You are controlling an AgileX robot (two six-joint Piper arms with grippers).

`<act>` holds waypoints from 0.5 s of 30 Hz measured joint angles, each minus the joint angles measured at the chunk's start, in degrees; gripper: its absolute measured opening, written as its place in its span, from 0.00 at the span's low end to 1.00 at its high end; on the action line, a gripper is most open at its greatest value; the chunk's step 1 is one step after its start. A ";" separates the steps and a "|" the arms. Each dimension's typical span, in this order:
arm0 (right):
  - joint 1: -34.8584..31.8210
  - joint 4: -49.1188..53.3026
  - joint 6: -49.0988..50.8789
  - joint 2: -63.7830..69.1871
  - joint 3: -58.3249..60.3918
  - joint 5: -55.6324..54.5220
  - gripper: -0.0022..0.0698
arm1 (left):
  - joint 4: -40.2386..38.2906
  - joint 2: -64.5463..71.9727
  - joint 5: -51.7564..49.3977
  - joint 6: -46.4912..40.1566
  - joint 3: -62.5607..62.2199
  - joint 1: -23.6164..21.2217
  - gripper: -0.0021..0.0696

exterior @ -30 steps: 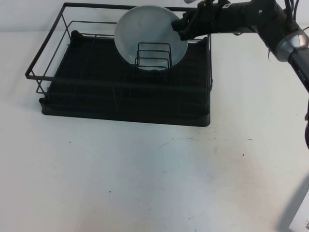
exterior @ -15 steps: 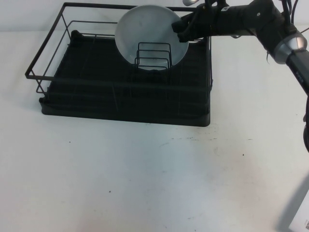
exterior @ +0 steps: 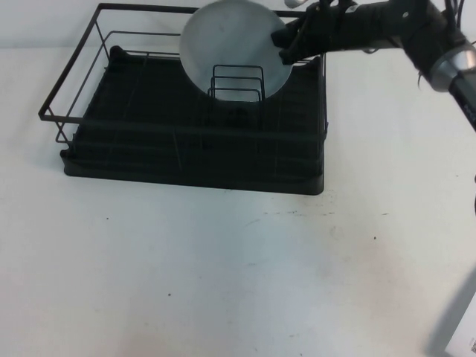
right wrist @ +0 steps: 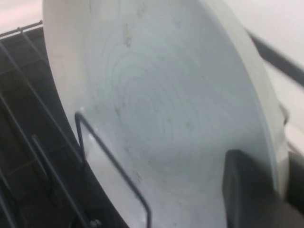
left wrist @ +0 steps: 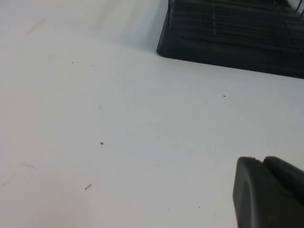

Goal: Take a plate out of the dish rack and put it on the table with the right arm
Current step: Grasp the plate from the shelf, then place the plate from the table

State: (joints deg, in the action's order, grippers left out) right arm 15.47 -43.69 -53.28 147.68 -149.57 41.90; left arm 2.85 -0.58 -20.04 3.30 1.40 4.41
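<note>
at the back right corner of the dish rack (exterior: 111,141), the right gripper (exterior: 284,44) reaches in from the right arm (exterior: 394,30) and is clamped on the right rim of the plate (exterior: 230,44), one finger (right wrist: 247,190) lying across the plate's inner face and the rim passing between the jaws. the pale grey-blue plate stands on edge, just left of the gripper, its lower part behind the small wire slot holder (exterior: 238,83) and its top above the rack's rear rail. the white table (exterior: 238,282) spreads below and in front of the gripper, bare and speckled. the left gripper (left wrist: 268,192) hangs over the table near the rack's black tray; i cannot tell whether its fingers are apart or together.
</note>
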 joint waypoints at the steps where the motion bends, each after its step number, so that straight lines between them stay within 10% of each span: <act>1: -0.15 0.13 0.00 -0.63 0.00 0.30 0.15 | 0.00 0.00 0.00 0.00 0.00 0.00 0.02; 15: -1.03 8.18 10.00 -16.02 0.00 14.14 0.11 | 0.00 0.00 0.00 0.00 0.00 0.00 0.02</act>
State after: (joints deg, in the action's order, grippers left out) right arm 14.44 -35.51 -43.28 131.66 -149.57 56.05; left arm 2.85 -0.58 -20.04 3.30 1.40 4.41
